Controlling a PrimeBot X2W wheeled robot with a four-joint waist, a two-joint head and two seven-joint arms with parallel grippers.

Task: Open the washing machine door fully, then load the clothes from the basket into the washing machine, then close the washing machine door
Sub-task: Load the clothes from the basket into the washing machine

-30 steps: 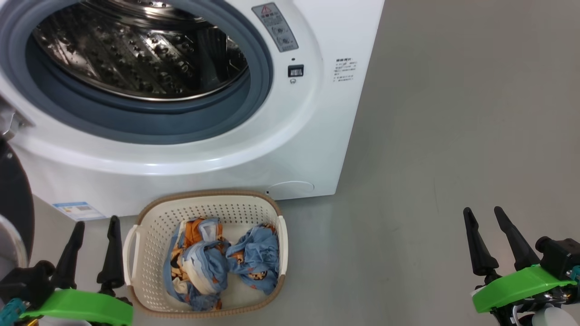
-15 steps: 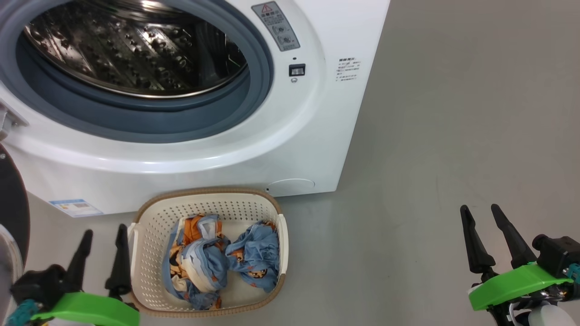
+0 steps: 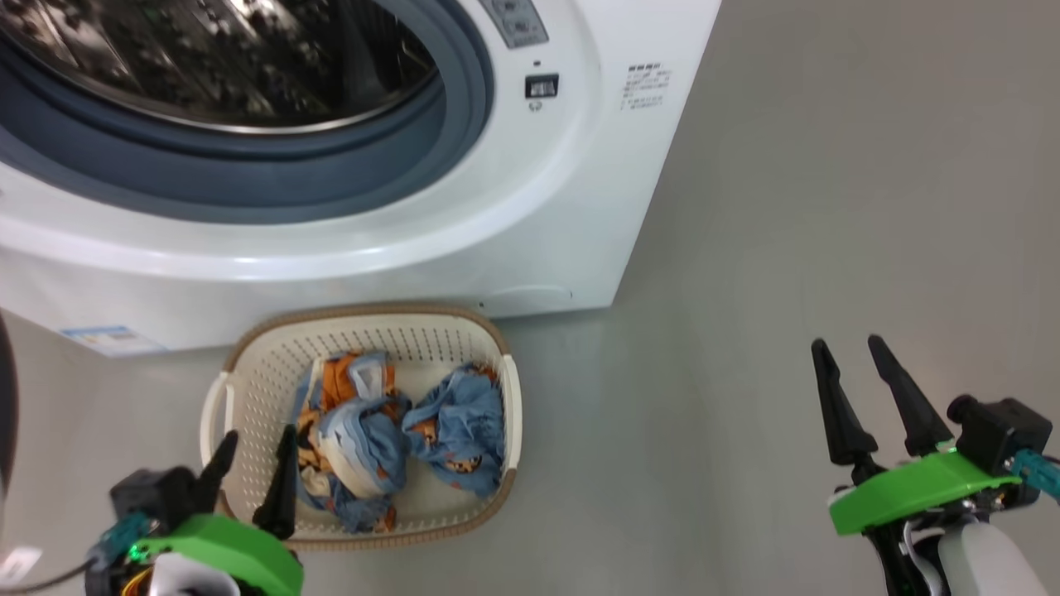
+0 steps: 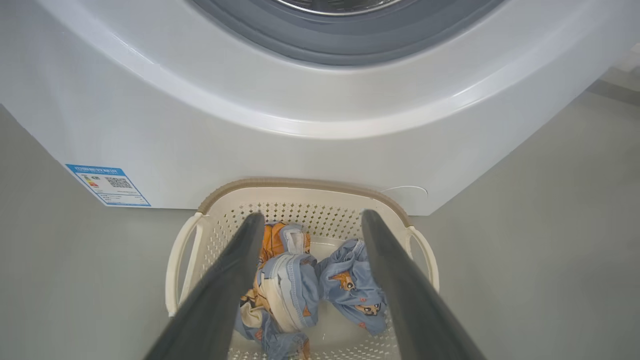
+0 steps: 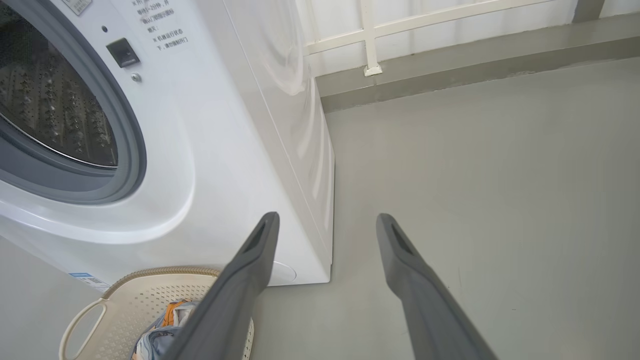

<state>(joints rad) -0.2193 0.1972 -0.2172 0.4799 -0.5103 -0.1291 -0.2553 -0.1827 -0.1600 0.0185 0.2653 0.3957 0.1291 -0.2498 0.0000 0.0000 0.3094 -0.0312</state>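
- Cream-white perforated plastic: the basket [image 3: 414,348] stands on the grey floor [image 3: 745,207], just in front of the washing machine [image 3: 331,265]. The far side of its brown rim is close to the machine's base.
- Clothes [image 3: 389,439]: two light-blue bundles with orange-brown prints, lying side by side and touching on the basket bottom.
- Washing machine: opening uncovered, with the steel drum [image 3: 207,58] and grey-blue gasket [image 3: 248,174] exposed. A blue label [image 3: 108,338] sits low on the front, to the left of the basket.
- Left gripper [image 3: 257,436]: fingers spread, nothing held. The tips are over the basket's near-left corner and point toward the machine. In the left wrist view both bundles show in the gap between the fingers. Contact with the fabric: cannot tell.
- Right gripper [image 3: 846,342]: fingers parted and empty, over bare floor well to the right of the basket and clear of the machine.
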